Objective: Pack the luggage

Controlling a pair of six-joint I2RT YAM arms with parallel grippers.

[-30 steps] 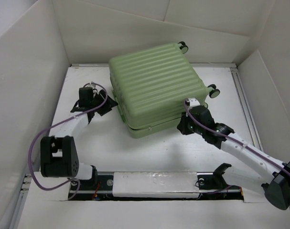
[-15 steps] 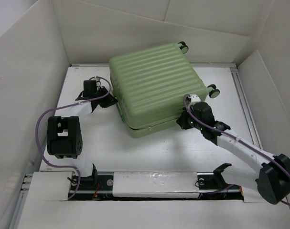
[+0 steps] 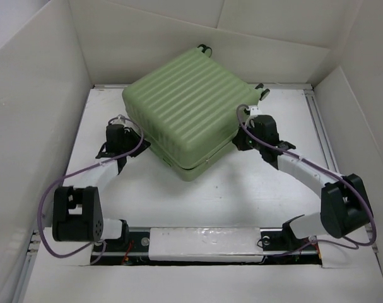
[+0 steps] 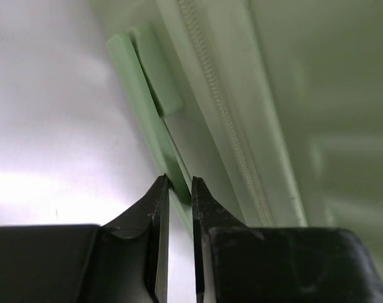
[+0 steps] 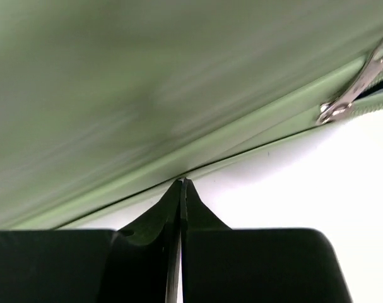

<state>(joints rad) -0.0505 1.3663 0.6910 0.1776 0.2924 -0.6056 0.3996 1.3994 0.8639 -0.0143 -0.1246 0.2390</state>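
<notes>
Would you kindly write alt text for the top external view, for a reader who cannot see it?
The pale green luggage lies flat, lid down and skewed, on a white table with white walls around it. The left gripper and right gripper sit against its near sides.

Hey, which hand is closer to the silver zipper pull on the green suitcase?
Right. The right hand sits shut at the luggage seam, just beside the zipper pull. The left hand is at a green flap on the opposite side.

Closed right gripper (image 5: 180, 184) at luggage (image 5: 147, 82) edge
</notes>
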